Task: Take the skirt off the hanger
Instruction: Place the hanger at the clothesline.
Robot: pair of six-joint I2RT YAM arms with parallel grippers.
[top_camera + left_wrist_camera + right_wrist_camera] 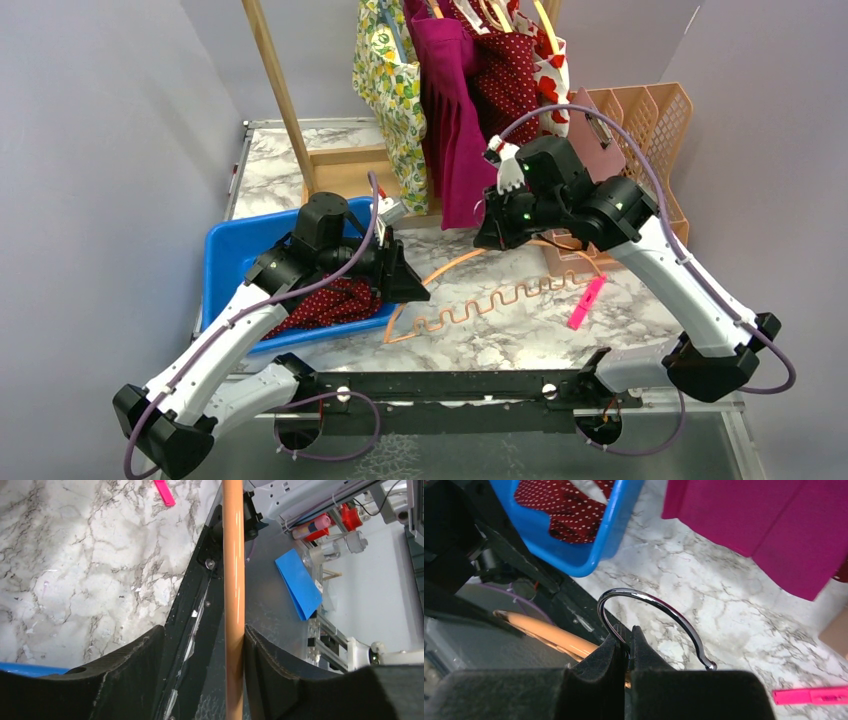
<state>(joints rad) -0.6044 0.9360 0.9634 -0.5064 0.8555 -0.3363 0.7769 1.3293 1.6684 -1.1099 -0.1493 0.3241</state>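
Two white-shelled arms, the left arm (pixel 215 345) and the right arm (pixel 690 290), each jointed in glossy black housings. A lavender cable (pixel 632 142) arcs from behind the right arm's fingers (pixel 596 677) down to its black base; a matching cable (pixel 374 215) loops back from the left arm's fingers (pixel 125 680). Small green lights (pixel 521 215) glow on the black wrist housing just behind the right fingers, where a small white camera unit (pixel 510 170) is mounted. The fingers themselves are matte black and wedge-shaped, their edges scuffed pale on the left pair. Farthest from the fingers, a black bar (pixel 450 385) dotted with pale screws joins the two bases.
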